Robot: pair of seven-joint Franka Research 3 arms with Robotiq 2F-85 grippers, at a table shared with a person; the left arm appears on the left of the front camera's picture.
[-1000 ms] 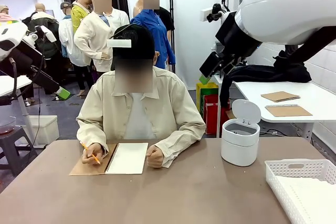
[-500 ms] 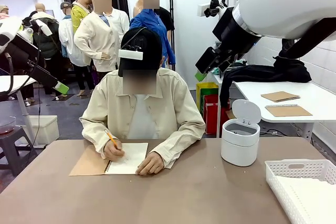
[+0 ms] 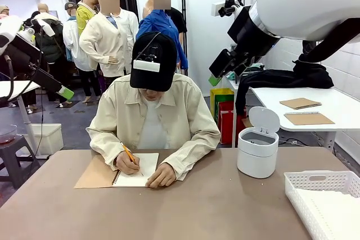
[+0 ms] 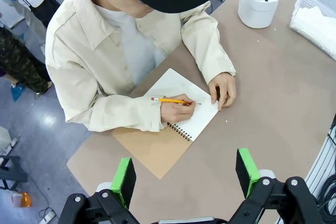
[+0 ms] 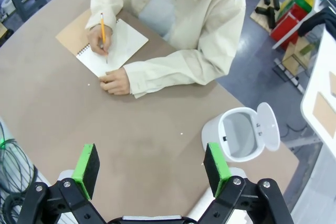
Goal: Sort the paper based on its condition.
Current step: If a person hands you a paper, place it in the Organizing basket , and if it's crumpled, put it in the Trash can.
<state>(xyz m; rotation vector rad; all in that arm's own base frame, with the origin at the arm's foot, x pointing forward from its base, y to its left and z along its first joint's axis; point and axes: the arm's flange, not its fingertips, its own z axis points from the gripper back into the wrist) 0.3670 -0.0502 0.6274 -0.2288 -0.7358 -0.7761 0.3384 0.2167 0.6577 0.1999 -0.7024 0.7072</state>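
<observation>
You had the brown tabletop (image 3: 214, 206) running the full width of the front view, with 1 person (image 3: 152, 116) in a cream shirt and black cap seated at its far edge, bent over it. Your right arm (image 3: 304, 4) hung high at the upper right and your left arm (image 3: 17, 49) was raised at the far left, both well above the tabletop.

Your left end effector (image 4: 185, 174) looked down on the person from above, its 2 green pads spread wide with nothing between them. Your right end effector (image 5: 150, 167) was likewise wide open and empty, hanging over bare tabletop between the person and the bin.

The white lattice basket (image 3: 320, 179) sat at the tabletop's near right corner. The paper (image 4: 315, 18) lay inside it as pale sheets; you could not tell their count or condition. The white round bin (image 3: 257, 150) stood farther back on the right, lid flipped up, apart from the basket.

The spiral notebook (image 3: 147, 161) lay open in front of the person, its brown cover folded out flat to one side. The person's writing hand (image 3: 127, 164) rested on the page and the other hand (image 3: 161, 175) pressed on the notebook's edge. The yellow pencil (image 3: 128, 153) was tilted in the writing hand, tip on the page.
</observation>
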